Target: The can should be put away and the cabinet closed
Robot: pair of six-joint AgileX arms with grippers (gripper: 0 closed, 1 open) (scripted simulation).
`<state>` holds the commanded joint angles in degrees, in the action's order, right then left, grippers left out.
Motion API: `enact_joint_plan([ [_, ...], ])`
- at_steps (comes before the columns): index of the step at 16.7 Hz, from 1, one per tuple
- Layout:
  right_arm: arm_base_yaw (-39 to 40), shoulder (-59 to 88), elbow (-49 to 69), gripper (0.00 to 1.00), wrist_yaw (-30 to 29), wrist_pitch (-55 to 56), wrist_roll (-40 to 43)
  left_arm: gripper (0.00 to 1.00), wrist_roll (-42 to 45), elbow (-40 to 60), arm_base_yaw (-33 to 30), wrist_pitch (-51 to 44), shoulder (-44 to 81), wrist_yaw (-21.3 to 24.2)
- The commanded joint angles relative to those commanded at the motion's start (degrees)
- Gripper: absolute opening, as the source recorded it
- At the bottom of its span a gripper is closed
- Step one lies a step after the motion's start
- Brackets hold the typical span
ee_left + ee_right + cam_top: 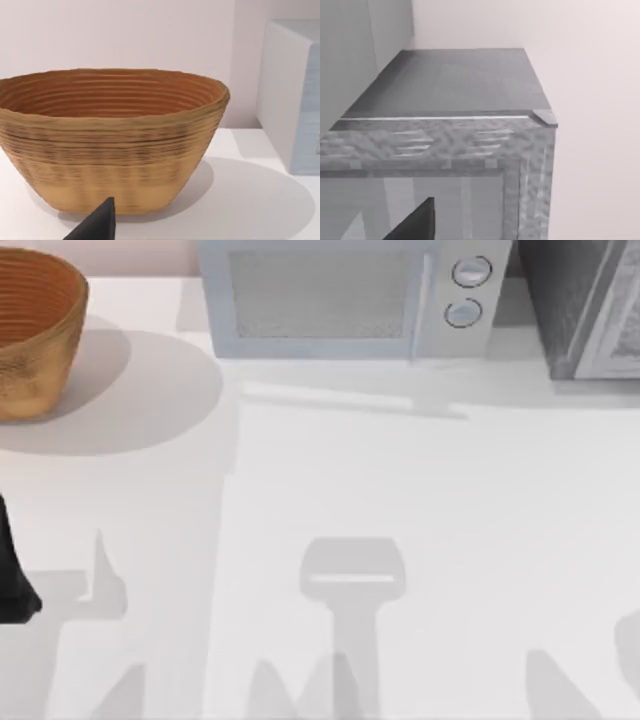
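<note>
White table, woven basket far left, microwave, grey cabinet, no legible writing, claw states unclear.

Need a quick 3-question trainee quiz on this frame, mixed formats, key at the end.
1. True or false: the woven basket stands at the table's back left corner.
2. Multiple choice: what stands directly right of the microwave in the top view? A) a grey cabinet B) a second basket C) a kettle
3. Fill in: the left wrist view looks at the ______, with the left arm at the table's left edge.

Key: 1 true; 2 A, the grey cabinet; 3 basket.
</note>
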<state>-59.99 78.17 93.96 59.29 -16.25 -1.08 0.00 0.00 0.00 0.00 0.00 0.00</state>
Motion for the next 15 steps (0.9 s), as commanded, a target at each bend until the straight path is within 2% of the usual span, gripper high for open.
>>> enact_joint_plan([
  [4, 0.3, -1.4, 5.8, 1.00, -0.2, -6.1, -0.1, 1.00, 0.0, 0.0, 0.0, 0.0, 0.0, 0.0],
  [10, 0.8, -1.3, 6.0, 1.00, -0.8, -6.0, -0.1, 1.00, 0.0, 0.0, 0.0, 0.0, 0.0, 0.0],
  [12, 3.6, -1.2, 6.4, 1.00, -3.6, -6.1, -0.1, 1.00, 0.0, 0.0, 0.0, 0.0, 0.0, 0.0],
  [15, 12.1, -1.0, 7.2, 1.00, -12.2, -6.6, 0.1, 1.00, 0.0, 0.0, 0.0, 0.0, 0.0, 0.0],
])
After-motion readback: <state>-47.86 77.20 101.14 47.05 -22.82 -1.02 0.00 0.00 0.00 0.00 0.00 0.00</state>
